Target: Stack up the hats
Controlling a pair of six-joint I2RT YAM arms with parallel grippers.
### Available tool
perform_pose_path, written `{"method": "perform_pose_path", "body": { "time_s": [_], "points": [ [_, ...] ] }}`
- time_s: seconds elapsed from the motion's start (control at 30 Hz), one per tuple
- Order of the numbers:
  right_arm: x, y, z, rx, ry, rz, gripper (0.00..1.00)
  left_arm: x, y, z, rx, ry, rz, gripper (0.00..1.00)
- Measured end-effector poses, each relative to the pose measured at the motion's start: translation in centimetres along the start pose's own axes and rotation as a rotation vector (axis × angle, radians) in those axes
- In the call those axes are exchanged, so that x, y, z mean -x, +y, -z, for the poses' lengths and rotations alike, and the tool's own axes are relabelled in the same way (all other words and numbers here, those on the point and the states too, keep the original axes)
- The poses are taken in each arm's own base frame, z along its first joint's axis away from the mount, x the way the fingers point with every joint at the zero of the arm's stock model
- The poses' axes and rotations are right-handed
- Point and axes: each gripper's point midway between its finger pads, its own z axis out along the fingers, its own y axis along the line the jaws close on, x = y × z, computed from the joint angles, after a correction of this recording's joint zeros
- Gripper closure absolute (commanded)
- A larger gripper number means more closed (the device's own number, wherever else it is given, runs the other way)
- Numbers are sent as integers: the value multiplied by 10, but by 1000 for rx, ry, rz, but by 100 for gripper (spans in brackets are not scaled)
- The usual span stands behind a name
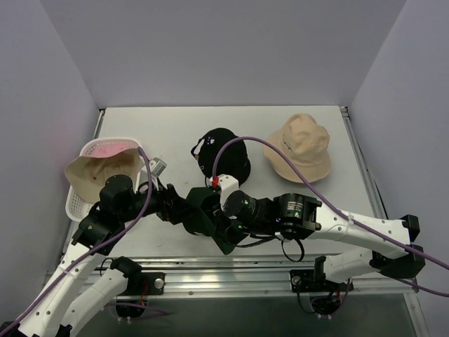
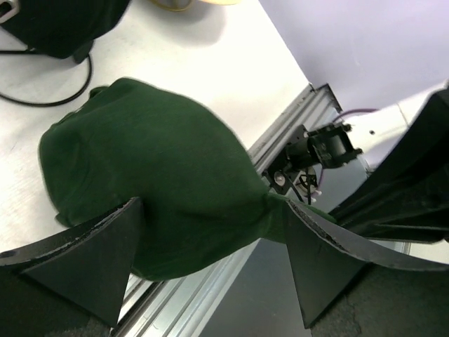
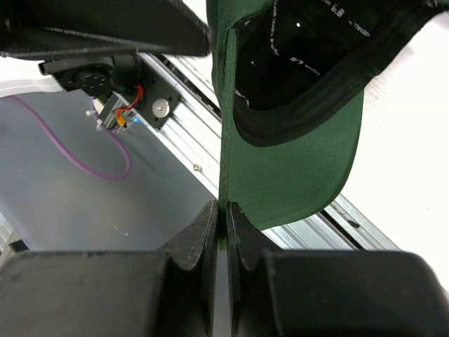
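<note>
A dark green baseball cap [image 3: 295, 161] hangs near the table's front edge, and my right gripper [image 3: 224, 210] is shut on the edge of its brim. My left gripper [image 2: 210, 270] is open, its two fingers on either side of the cap's crown [image 2: 154, 175] without pressing it. From above, both grippers meet at the cap [image 1: 203, 214] in the front middle. A black hat [image 1: 223, 156] lies mid-table and a beige bucket hat [image 1: 302, 147] at the back right. Another beige hat [image 1: 98, 172] sits on a pink hat [image 1: 109, 149] at the left.
A white perforated basket [image 1: 76, 203] at the left edge holds the beige and pink hats. The metal rail [image 1: 231, 270] runs along the table's front edge, just under the cap. A purple cable [image 1: 280, 151] arcs over the black hat. Walls close in on three sides.
</note>
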Motion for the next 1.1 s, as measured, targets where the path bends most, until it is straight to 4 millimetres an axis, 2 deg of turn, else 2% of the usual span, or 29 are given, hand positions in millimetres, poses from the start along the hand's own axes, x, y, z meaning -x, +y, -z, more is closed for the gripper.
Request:
{"method": "perform_pose_path", "body": {
  "time_s": [0.1, 0.2, 0.3, 0.33, 0.4, 0.43, 0.47, 0.83, 0.9, 0.93, 1.0, 1.03, 1.1],
  "points": [
    [0, 4, 0, 18, 10, 8, 100, 0, -6, 0, -40, 9, -21, 13],
    [0, 6, 1, 30, 18, 15, 100, -2, -11, -3, -81, 33, -25, 21],
    [0, 9, 3, 51, 28, 19, 100, -4, -16, -9, -126, 60, -23, 41],
    [0, 10, 3, 53, 32, 19, 100, -5, -18, -10, -141, 71, -20, 61],
    [0, 8, 3, 48, 36, 16, 100, -6, -21, -11, -167, 87, -15, 78],
    [0, 6, 3, 45, 39, 15, 100, -6, -23, -11, -177, 87, -22, 94],
    [-1, 5, 4, 44, 45, 16, 100, -5, -24, -11, -185, 86, -22, 97],
    [6, -7, 5, -16, 15, 44, 100, 5, -23, -24, -198, 47, 49, 98],
    [8, -11, 5, -34, 3, 55, 93, 7, -21, -28, -193, 36, 75, 98],
    [9, -12, 5, -41, -2, 58, 83, 8, -20, -29, -190, 30, 89, 98],
    [13, -14, 5, -51, -26, 72, 73, 10, -18, -32, -181, 11, 119, 98],
    [17, -14, 5, -49, -45, 78, 63, 10, -16, -33, -175, 7, 140, 98],
    [22, -15, 5, -45, -84, 94, 58, 10, -13, -36, -161, -5, 182, 98]
  ]
}}
